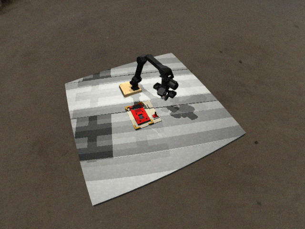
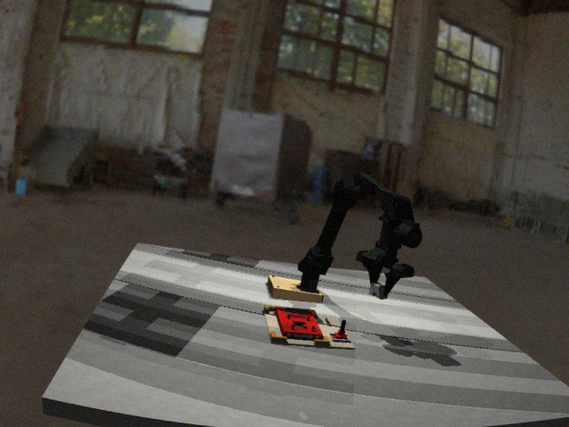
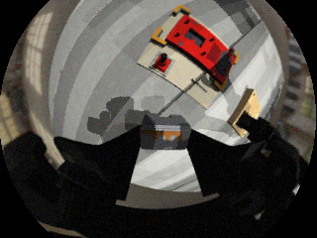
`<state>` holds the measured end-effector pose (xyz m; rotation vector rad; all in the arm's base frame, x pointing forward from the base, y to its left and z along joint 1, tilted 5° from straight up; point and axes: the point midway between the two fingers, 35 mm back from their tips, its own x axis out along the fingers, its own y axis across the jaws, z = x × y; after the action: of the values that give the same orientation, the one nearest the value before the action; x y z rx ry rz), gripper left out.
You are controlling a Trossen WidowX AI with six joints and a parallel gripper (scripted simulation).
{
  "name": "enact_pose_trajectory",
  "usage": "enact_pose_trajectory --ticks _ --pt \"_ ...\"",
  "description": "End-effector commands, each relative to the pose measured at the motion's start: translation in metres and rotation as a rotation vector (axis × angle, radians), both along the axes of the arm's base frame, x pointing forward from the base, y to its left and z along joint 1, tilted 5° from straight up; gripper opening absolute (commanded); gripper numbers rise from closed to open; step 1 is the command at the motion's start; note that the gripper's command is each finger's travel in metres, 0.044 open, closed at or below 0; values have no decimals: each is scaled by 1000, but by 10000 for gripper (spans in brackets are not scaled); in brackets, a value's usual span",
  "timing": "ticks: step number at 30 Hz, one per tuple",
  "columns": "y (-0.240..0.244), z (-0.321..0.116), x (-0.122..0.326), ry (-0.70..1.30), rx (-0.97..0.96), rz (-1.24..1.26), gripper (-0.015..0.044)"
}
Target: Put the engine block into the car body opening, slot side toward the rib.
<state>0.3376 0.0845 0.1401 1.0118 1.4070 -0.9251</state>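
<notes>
My gripper (image 1: pixel 165 98) (image 2: pixel 380 289) (image 3: pixel 163 129) is shut on the grey engine block (image 2: pixel 376 290) (image 3: pixel 164 124) and holds it in the air above the table, to the right of the car body in the top and exterior views. An orange-brown patch shows on the block in the wrist view; which side carries the slot I cannot tell. The red car body (image 1: pixel 144 119) (image 2: pixel 290 325) (image 3: pixel 187 37) lies flat on the cream base plate (image 1: pixel 132 119) (image 2: pixel 272 322) (image 3: pixel 174 82). Its opening (image 1: pixel 140 116) (image 2: pixel 300 324) (image 3: pixel 195 37) looks empty. The rib is too small to make out.
A small red piece with a black upright knob (image 1: pixel 155 114) (image 2: pixel 341 332) (image 3: pixel 162 60) stands on the base plate beside the car body. Yellow corner brackets (image 1: pixel 137 127) (image 2: pixel 277 340) (image 3: pixel 158 36) surround the body. The arm stands on a wooden block (image 1: pixel 127 91) (image 2: pixel 284 289) (image 3: pixel 240 115).
</notes>
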Motion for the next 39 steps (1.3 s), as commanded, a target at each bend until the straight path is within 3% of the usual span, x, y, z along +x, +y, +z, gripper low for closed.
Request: enact_pose_trajectory --ticks 1,39 --pt "-1 4 -1 0 -4 0 0" --pt "1 -8 0 -91 17 1239 0"
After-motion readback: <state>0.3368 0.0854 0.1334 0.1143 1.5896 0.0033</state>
